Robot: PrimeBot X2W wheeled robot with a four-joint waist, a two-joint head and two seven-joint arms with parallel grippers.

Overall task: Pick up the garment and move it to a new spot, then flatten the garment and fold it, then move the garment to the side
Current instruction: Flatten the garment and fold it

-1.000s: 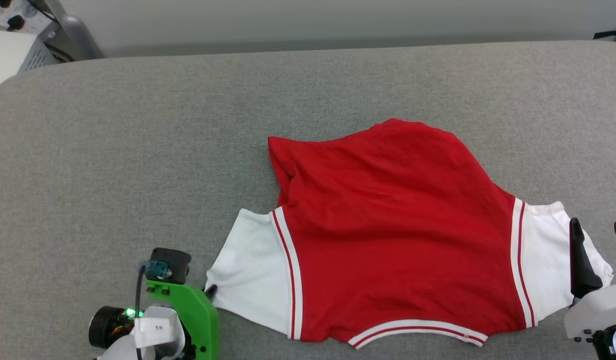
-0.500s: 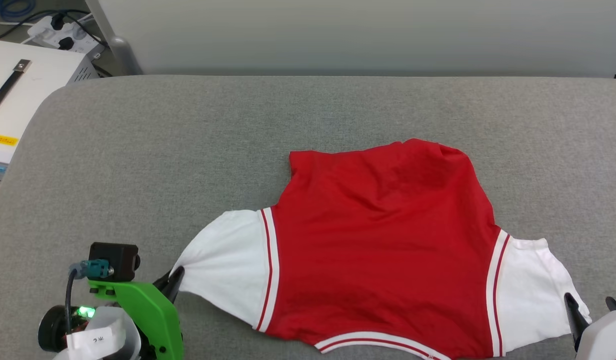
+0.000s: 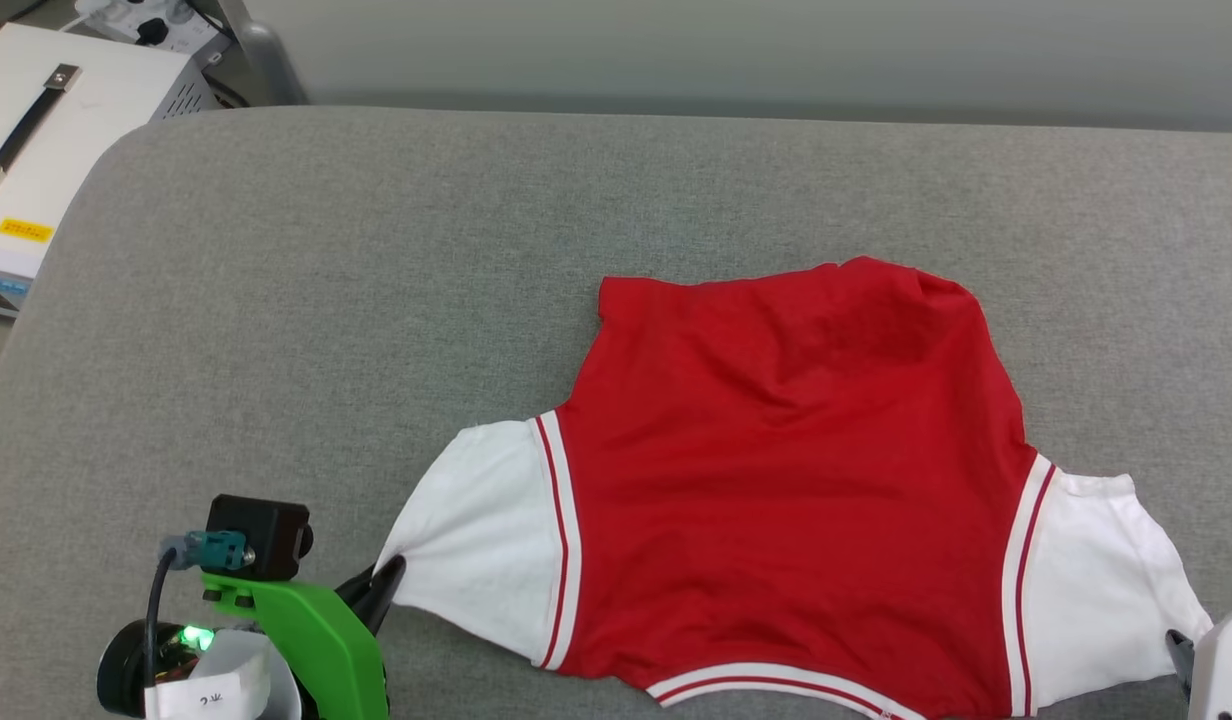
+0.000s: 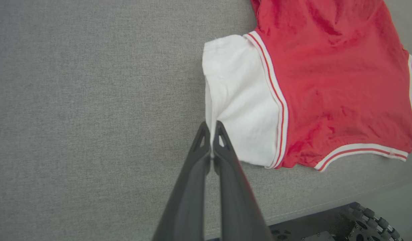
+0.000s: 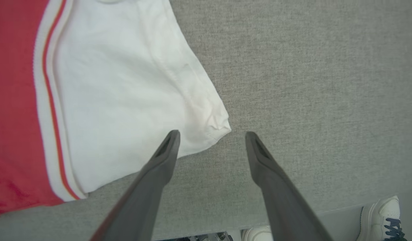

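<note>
At near edge: left gripper [image 4: 211, 125] pinched on garment [image 3: 786, 480], left sleeve tip. Right gripper [image 5: 212, 134] spread wide, right sleeve corner just ahead, ungripped. Garment lies crosswise, sleeve to sleeve, on grey cushion [image 3: 326, 280].

Grey fabric-covered surface [image 3: 276, 300], pale wall [image 3: 736, 45] along 12 o'clock, white box [image 3: 96, 110] with black handle [image 3: 24, 135] at 10 o'clock, even light

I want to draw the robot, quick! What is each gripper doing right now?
Left gripper: shut on the garment, at its white sleeve edge.
Right gripper: open, holding nothing, by the other sleeve.
</note>
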